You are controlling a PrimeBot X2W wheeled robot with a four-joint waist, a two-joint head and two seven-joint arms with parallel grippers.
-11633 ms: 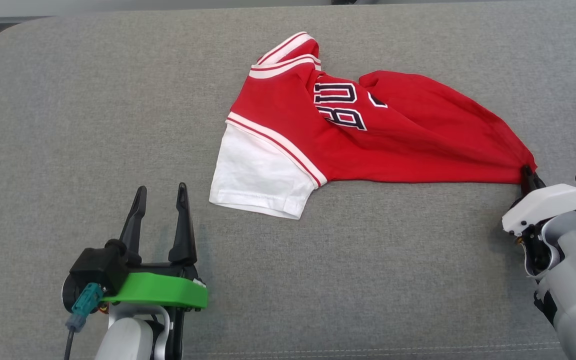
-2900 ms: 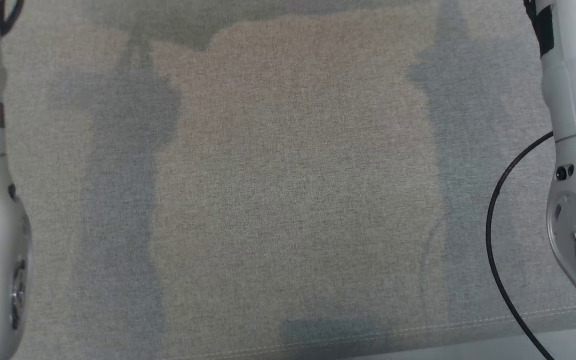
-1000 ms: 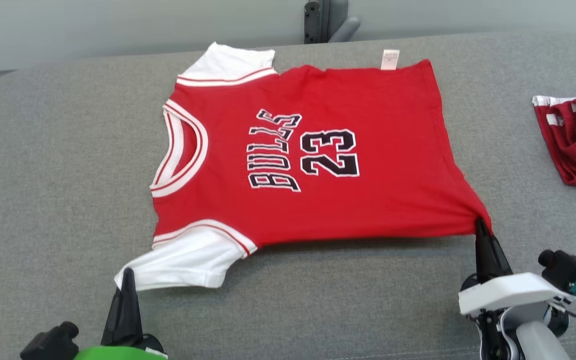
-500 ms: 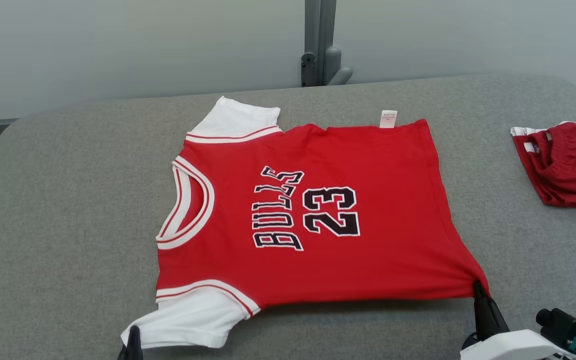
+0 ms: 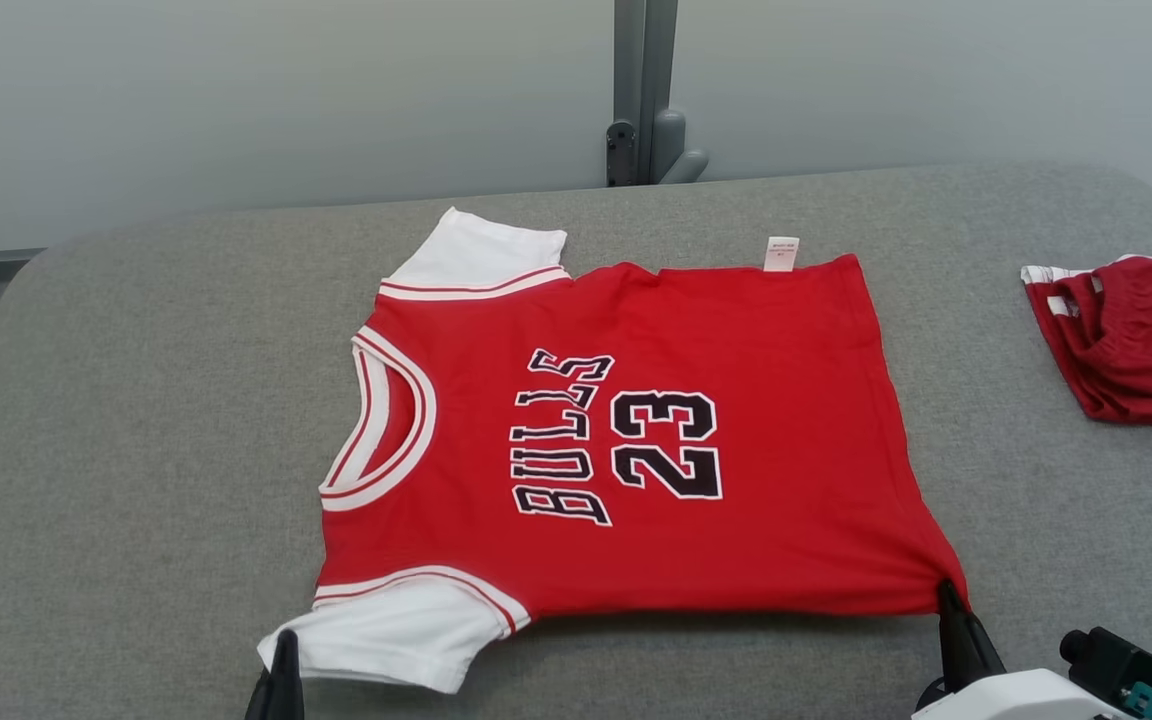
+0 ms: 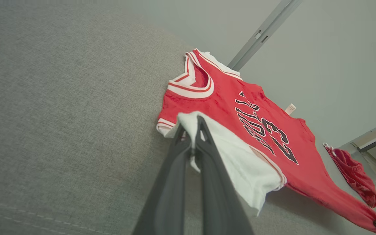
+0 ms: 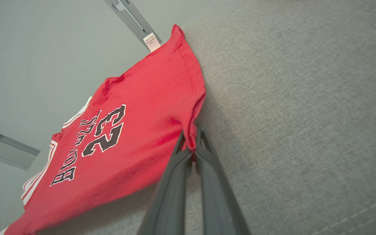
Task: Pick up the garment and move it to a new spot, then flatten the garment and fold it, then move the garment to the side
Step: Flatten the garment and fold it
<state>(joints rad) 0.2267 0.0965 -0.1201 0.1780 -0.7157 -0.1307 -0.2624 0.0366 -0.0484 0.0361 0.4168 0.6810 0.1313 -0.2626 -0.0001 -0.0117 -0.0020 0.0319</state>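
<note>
A red jersey (image 5: 736, 400), printed "BULLS 23", is spread front-up across the middle of the grey fabric-covered table (image 5: 136, 450), with the neckline turned to the robot's left and the hem to its right. A small white label (image 5: 781, 253) is seen at the far hem corner. The left jaws are clenched on the edge of the near white sleeve (image 5: 406, 630), the cloth being pinched between the dark fingers (image 6: 171, 182). The right jaws are clenched on the near hem corner, which is drawn to a point between that arm's fingers (image 7: 175, 182). Both gripped parts are held slightly off the table. A second red garment (image 5: 1136, 340) is bunched at the table's right edge, well apart from the jersey.
</note>
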